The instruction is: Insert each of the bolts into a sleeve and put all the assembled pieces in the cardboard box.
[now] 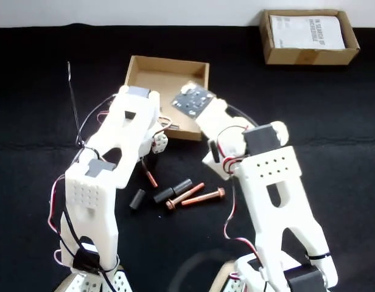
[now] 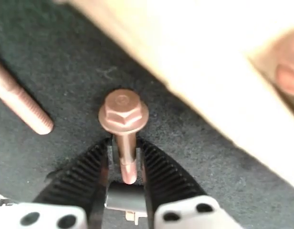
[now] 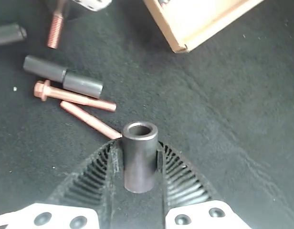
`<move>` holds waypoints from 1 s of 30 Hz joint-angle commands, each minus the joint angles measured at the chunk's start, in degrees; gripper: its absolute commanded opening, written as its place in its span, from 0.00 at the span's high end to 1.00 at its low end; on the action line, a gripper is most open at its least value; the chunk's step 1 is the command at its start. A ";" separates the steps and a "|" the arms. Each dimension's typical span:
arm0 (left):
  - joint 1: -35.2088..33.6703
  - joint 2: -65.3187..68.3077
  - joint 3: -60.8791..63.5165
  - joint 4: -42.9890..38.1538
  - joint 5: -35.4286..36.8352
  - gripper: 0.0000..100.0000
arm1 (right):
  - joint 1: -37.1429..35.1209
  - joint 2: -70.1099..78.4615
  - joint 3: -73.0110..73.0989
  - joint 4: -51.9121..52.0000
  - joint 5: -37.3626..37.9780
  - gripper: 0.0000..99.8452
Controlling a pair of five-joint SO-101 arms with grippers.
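Observation:
My left gripper [image 2: 124,144] is shut on the shank of a copper bolt [image 2: 123,113], held just off the black mat beside the cardboard box [image 2: 209,71]. From above, that bolt [image 1: 151,177] hangs below the left gripper [image 1: 154,152]. My right gripper [image 3: 139,148] is shut on a dark sleeve [image 3: 140,160], its open bore facing the camera. In the high view the right gripper [image 1: 213,155] sits just in front of the cardboard box [image 1: 166,85]. Two loose bolts [image 1: 203,197] [image 1: 184,196] and three sleeves [image 1: 137,199] [image 1: 163,195] [image 1: 182,185] lie between the arms.
A second cardboard box [image 1: 309,38] holding a printed sheet stands at the far right back. A copper bolt head [image 2: 288,71] shows inside the near box. Wires hang from both arms. Open mat lies to the right of the right arm.

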 commanded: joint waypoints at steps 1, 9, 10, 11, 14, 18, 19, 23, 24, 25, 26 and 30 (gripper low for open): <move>-1.63 -0.31 -2.59 0.00 -0.53 0.99 | 2.33 -1.80 -0.22 -0.66 0.70 0.99; 0.13 -0.31 -16.31 8.88 -3.43 0.99 | 2.86 -2.33 -0.48 0.66 0.62 0.99; 0.66 -0.40 -18.51 10.11 -4.40 0.99 | 2.77 -2.42 -0.40 0.75 0.53 0.99; 1.10 -0.48 -20.09 10.73 -5.10 0.99 | 2.77 -2.42 -0.31 0.75 0.44 0.99; 1.71 -2.77 -23.43 10.99 -6.15 0.99 | 2.77 -2.51 -0.84 1.98 0.09 0.99; 4.00 -9.63 -26.51 10.99 -10.55 0.99 | 2.77 -4.00 -5.41 5.23 -5.80 0.99; 4.70 -11.65 -27.12 10.99 -12.13 0.99 | 2.77 -5.23 -6.37 5.58 -6.77 0.99; 7.87 -20.53 -28.35 10.99 -18.11 0.99 | 2.59 -12.88 -7.25 5.14 -7.38 0.99; 8.48 -22.73 -28.35 10.90 -19.08 0.99 | 2.59 -14.73 -7.08 5.14 -7.38 0.99; 9.19 -24.66 -28.35 10.90 -19.78 0.99 | 2.59 -16.31 -7.08 5.49 -7.38 0.99; 9.71 -26.42 -28.26 10.90 -20.22 0.99 | 2.59 -17.80 -6.55 5.58 -7.38 0.99; 10.59 -32.04 -28.00 10.90 -23.30 0.99 | 2.59 -24.13 -0.13 6.20 -7.38 0.99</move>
